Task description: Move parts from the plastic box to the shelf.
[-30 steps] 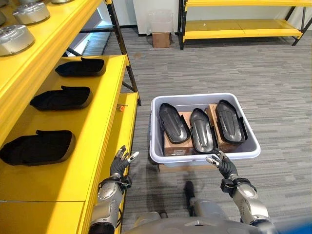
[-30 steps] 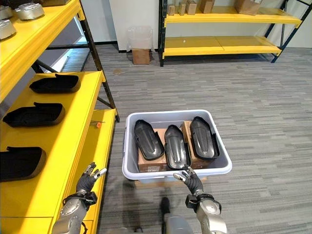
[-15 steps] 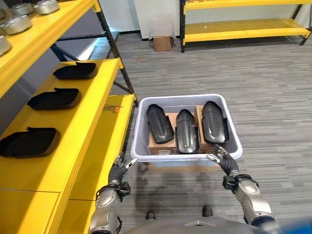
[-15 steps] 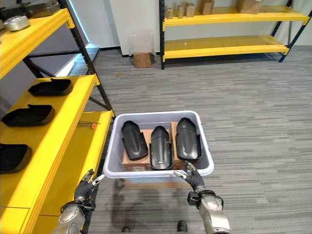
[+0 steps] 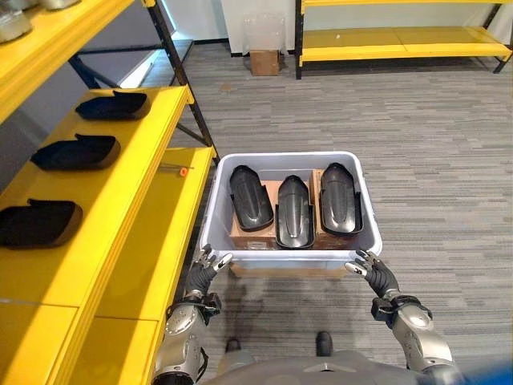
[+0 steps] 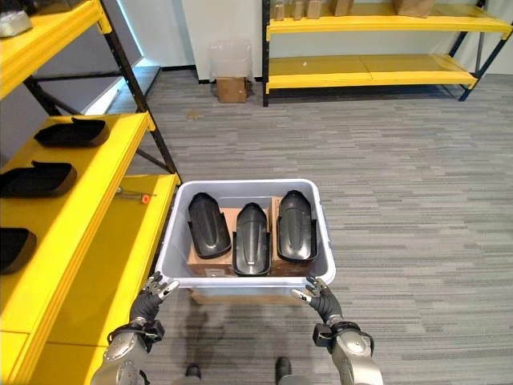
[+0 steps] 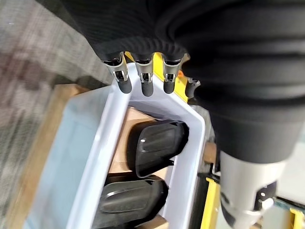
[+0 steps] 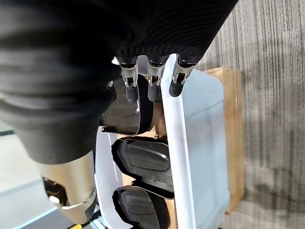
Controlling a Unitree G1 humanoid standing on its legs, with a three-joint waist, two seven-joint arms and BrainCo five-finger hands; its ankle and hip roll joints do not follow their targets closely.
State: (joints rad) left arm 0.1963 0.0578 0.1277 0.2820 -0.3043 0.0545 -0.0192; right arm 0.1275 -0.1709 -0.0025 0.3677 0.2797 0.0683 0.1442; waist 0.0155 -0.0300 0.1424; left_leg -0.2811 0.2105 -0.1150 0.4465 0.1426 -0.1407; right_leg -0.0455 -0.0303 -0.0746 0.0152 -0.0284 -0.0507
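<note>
You had three black parts (image 5: 294, 212) lying side by side on cardboard in the plastic box (image 5: 215, 212), which stood on a brown base on the carpet just beside the yellow shelf (image 5: 128, 233). Your left hand (image 5: 204, 271) hovered with relaxed, spread fingers at the box's near left corner, your right hand (image 5: 377, 275) likewise open-fingered at the near right corner; three more black parts (image 5: 75, 152) lay on the shelf

Bright, even indoor light; wrist views blurred up close
</note>
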